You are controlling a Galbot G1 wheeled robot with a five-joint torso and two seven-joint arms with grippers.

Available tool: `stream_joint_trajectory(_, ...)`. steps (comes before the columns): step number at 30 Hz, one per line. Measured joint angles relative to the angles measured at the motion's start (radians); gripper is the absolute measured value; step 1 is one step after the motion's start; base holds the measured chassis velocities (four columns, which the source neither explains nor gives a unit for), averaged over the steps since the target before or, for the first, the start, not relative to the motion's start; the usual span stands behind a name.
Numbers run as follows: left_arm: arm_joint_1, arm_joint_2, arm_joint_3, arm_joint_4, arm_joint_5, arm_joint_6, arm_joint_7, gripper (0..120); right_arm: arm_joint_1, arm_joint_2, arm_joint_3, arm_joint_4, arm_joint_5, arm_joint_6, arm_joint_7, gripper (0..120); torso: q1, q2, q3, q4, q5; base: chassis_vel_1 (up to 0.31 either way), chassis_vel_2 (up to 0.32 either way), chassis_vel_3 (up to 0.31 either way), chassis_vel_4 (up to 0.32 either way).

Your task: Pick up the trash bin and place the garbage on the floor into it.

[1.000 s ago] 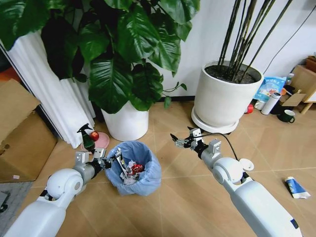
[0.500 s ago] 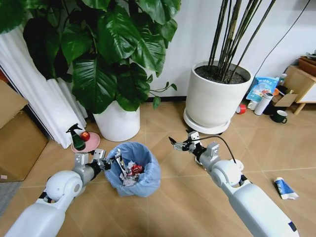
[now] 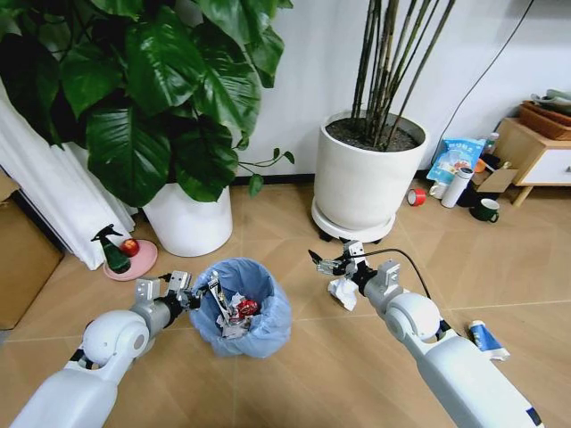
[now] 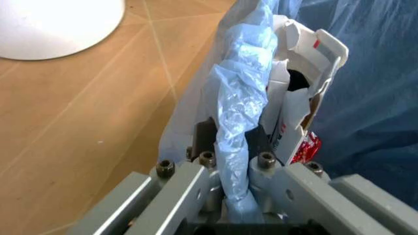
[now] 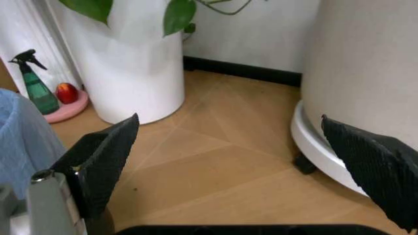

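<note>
Leftmost in the head view, a cardboard box (image 3: 22,267) is cut off by the frame edge. Beside it, a green spray bottle (image 3: 111,251) and a red fruit (image 3: 130,247) sit on a pink dish (image 3: 134,263), next to the white planter (image 3: 188,219) of the broad-leaved plant. The right wrist view shows the same bottle (image 5: 36,91), fruit (image 5: 66,92) and planter (image 5: 130,68) from floor level.

Next, the left hand (image 3: 198,292) meets the near-left rim of the trash bin (image 3: 242,306), which stands on the floor in front of that planter. The head view does not resolve the grip. The left wrist view does: the left hand (image 4: 232,166) is clamped narrowly on a bunched fold of the light-blue liner (image 4: 242,122) at the rim. The bin's dark body is hidden by the liner in both views. Inside it lie crumpled white paper (image 3: 230,316) and a red wrapper (image 3: 247,306); the wrist view shows a white carton (image 4: 307,73) and the red wrapper (image 4: 306,147) close up.

Further right, the right hand (image 3: 335,263) hovers above the floor with its fingers spread wide, holding nothing; the right wrist view confirms the wide gap between its black pads (image 5: 104,159). A crumpled white paper (image 3: 342,291) lies on the floor just below it, partly hidden by the wrist. Behind stands the second white planter (image 3: 366,178).

Rightmost, a blue-white packet (image 3: 487,340) lies on the floor, partly covered by the right arm.
</note>
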Motion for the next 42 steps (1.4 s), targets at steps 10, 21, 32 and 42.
stream_joint_trajectory(10, 0.000, -0.006, 0.001, 0.005, 0.003, -0.001, 0.000, 0, -0.040, 0.000, 0.031, 0.008, -0.010, 0.008, -0.018, 100, 0.000, 0.000, 0.000, 0.0002, 0.0002, -0.135, -0.137, 0.140, 0.137)
stream_joint_trajectory(21, -0.011, -0.014, 0.007, 0.014, 0.004, -0.002, 0.001, 0, -0.059, -0.001, 0.051, 0.007, -0.011, 0.011, -0.030, 100, 0.000, 0.000, 0.000, 0.0002, 0.0003, -0.121, -0.121, 0.128, 0.133)
stream_joint_trajectory(32, -0.010, -0.016, 0.007, 0.018, 0.009, -0.004, 0.007, 0, -0.077, 0.004, 0.061, 0.011, -0.033, 0.009, -0.036, 100, 0.000, 0.000, 0.000, 0.0003, 0.0001, -0.029, -0.026, 0.029, 0.026)
stream_joint_trajectory(42, -0.009, -0.019, 0.007, 0.018, 0.015, -0.006, 0.009, 0, -0.084, 0.007, 0.062, 0.015, -0.038, 0.009, -0.041, 100, 0.000, 0.000, 0.000, 0.0000, 0.0003, -0.033, 0.024, 0.027, -0.019)
